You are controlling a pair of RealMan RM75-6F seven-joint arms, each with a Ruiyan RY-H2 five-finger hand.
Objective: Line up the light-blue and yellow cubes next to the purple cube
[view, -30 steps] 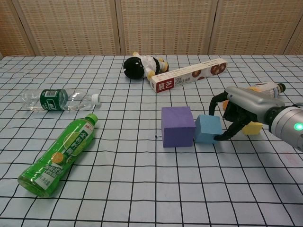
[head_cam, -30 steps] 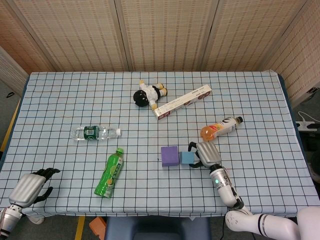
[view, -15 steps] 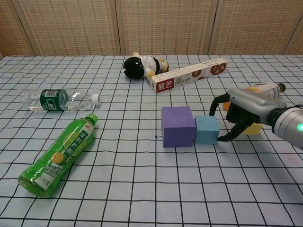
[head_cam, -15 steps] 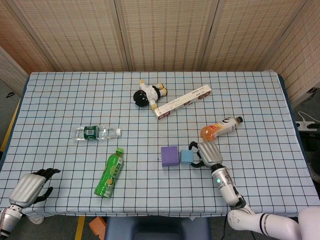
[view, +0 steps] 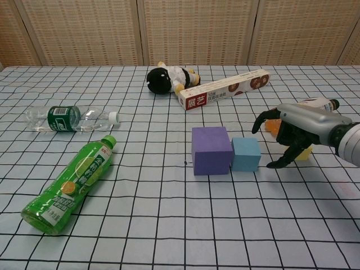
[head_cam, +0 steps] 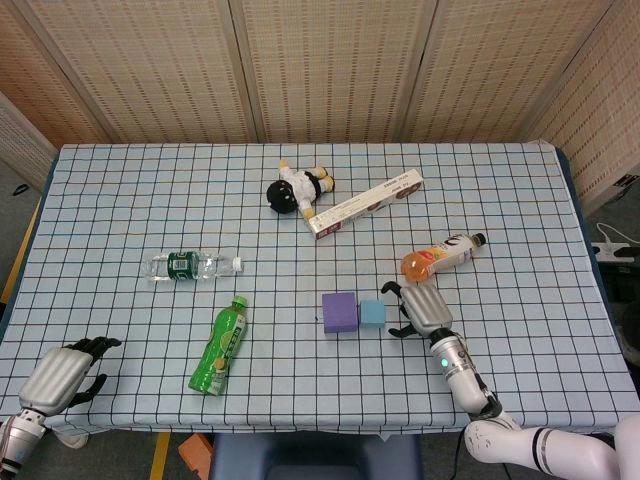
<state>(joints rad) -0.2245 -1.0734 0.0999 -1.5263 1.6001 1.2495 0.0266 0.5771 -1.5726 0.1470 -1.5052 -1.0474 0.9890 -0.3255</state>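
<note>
The left hand point(head_cam: 62, 378) rested off the worktop's near left corner, fingers curled on nothing, out of the way; the purple foam cube point(view: 211, 150) sat mid-worktop toward the near edge, the light-blue foam cube point(view: 246, 154) touching its right face, seemingly placed; the right hand point(view: 292, 134) hung just beside, fingers spread and released, mostly hiding the small yellow cube point(view: 304, 153).

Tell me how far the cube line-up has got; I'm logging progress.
Done: the light-blue cube sits against the purple cube. In hand: nothing; the right hand hovers open beside it, and the left hand rests at the table edge. Left: the yellow cube, partly hidden behind the right hand.
</note>
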